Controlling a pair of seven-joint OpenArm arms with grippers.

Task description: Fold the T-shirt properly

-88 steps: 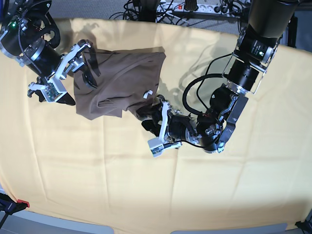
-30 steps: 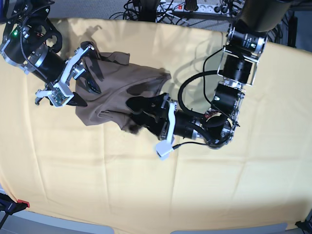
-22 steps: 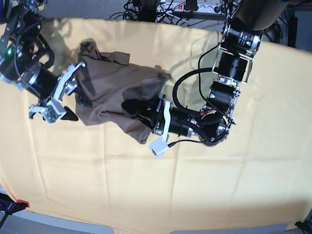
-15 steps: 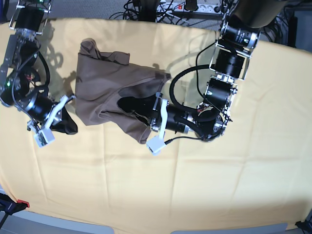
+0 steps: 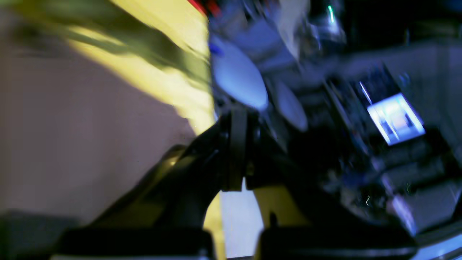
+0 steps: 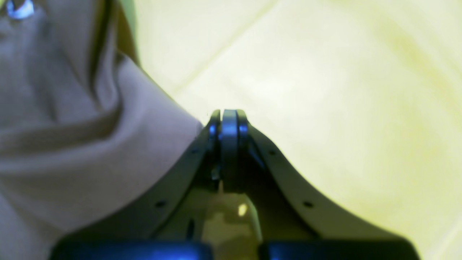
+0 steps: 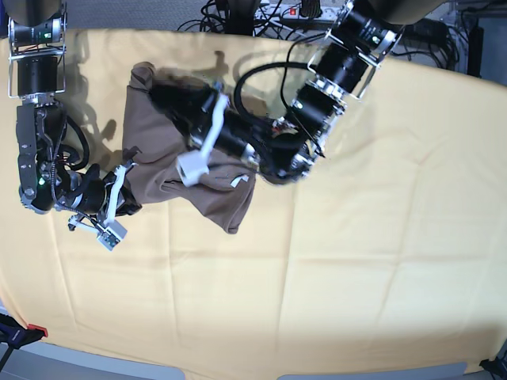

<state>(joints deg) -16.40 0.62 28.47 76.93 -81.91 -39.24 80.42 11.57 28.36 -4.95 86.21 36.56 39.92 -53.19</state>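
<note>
Garment: crumpled taupe cotton T-shirt (image 7: 170, 162) lying bunched at the worktop's upper left on the pale yellow cloth (image 7: 356, 261).
Right hand (image 6: 224, 124): closed, empty, beside the hem.
Left hand (image 5: 234, 144): closed (grip on fabric unclear; blurred).
Technique: spread flat before folding.

T-shirt (image 7: 182, 170) on cloth (image 7: 356, 261) (upper left), one tool (image 7: 127, 207) at its left edge

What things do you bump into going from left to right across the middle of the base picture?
Right arm's tool → brown T-shirt → left arm → bare yellow cloth.
</note>
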